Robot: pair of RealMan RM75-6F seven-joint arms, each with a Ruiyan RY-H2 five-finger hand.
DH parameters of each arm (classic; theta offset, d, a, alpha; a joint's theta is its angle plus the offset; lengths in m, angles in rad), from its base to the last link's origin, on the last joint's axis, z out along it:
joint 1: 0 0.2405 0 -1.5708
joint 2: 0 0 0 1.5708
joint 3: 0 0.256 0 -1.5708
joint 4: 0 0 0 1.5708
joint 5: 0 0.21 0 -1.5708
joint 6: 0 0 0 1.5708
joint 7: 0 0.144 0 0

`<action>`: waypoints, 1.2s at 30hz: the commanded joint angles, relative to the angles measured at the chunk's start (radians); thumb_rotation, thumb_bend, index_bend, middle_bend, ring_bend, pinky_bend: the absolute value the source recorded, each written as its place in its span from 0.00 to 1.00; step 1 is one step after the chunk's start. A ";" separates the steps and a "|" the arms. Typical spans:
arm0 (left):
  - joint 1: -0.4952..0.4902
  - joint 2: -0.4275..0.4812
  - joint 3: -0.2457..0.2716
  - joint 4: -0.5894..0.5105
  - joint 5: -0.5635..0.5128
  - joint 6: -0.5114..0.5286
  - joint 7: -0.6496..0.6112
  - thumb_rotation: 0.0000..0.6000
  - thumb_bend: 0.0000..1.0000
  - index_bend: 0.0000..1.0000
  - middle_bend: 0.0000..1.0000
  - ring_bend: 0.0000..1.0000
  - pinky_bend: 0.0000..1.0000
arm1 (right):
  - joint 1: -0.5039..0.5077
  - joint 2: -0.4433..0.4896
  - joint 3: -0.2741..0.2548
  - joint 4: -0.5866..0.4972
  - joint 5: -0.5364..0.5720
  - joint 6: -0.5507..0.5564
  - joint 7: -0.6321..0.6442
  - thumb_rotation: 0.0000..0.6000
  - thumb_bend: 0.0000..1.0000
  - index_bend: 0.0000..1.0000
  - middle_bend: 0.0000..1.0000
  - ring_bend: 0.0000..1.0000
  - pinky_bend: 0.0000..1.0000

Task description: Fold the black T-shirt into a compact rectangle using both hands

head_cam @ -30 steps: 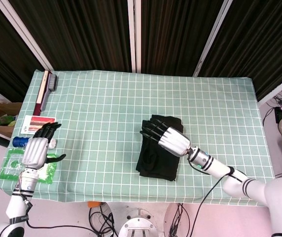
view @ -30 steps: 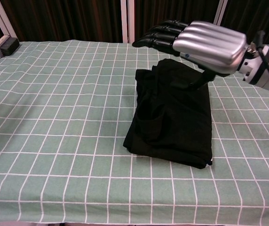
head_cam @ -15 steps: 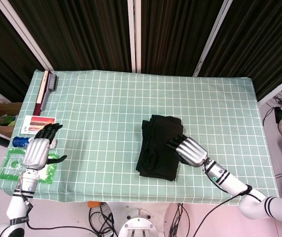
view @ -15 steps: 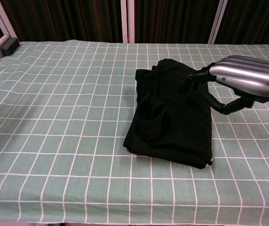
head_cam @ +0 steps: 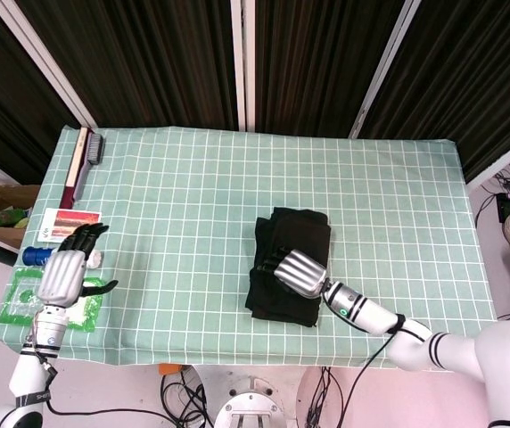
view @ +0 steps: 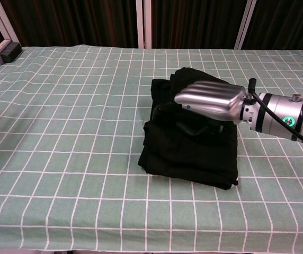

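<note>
1. My right robot hand (view: 211, 100) lies palm down on the T-shirt (view: 191, 143), fingers curled into the cloth at its left side; I cannot tell whether they pinch a fold or only press on it.
2. My left robot hand (head_cam: 63, 272) hovers over the worktop's (head_cam: 193, 205) left edge, fingers apart, holding nothing.
3. The T-shirt is a folded dark block near the middle of the worktop, a little toward my right and nearer the front edge than the back.
4. A green packet (head_cam: 23, 299) lies at the front left corner, partly under my left robot hand; what it holds is too small to tell.
5. Just behind that lie a blue item (head_cam: 34, 256) and a red-and-white card (head_cam: 69, 223).
6. A brush (head_cam: 83, 160) lies along the left edge near the back corner.
7. The checked cloth is bare between the left-edge items and the T-shirt, and across the back and right side.
8. Dark curtains (head_cam: 148, 62) stand behind the back edge.
</note>
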 commanded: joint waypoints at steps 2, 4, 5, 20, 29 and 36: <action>0.002 0.000 0.001 0.005 0.002 0.000 -0.007 1.00 0.00 0.14 0.10 0.06 0.18 | 0.031 -0.031 0.023 0.022 0.005 -0.029 -0.003 1.00 0.68 0.30 0.31 0.29 0.29; 0.002 -0.002 0.001 0.008 0.003 -0.001 -0.009 1.00 0.00 0.14 0.10 0.06 0.18 | 0.046 -0.053 0.034 0.043 0.010 -0.043 -0.006 1.00 0.68 0.30 0.31 0.29 0.28; 0.002 -0.004 0.002 0.010 0.002 -0.004 -0.010 1.00 0.00 0.14 0.10 0.06 0.18 | 0.056 -0.073 0.041 0.063 0.015 -0.054 -0.008 1.00 0.67 0.30 0.31 0.28 0.28; 0.018 -0.002 0.002 0.025 0.019 0.020 -0.034 1.00 0.00 0.14 0.10 0.06 0.18 | -0.037 0.010 0.074 0.012 0.039 0.168 0.003 1.00 0.63 0.29 0.30 0.27 0.27; 0.015 -0.011 0.003 0.015 0.027 0.017 -0.019 1.00 0.00 0.14 0.10 0.06 0.18 | -0.091 0.040 0.071 0.047 0.138 0.113 0.029 1.00 0.64 0.29 0.30 0.27 0.27; 0.017 -0.005 0.003 0.001 0.022 0.018 0.002 1.00 0.00 0.14 0.10 0.06 0.18 | -0.058 -0.083 0.072 0.241 0.185 -0.021 0.111 1.00 0.65 0.29 0.30 0.27 0.27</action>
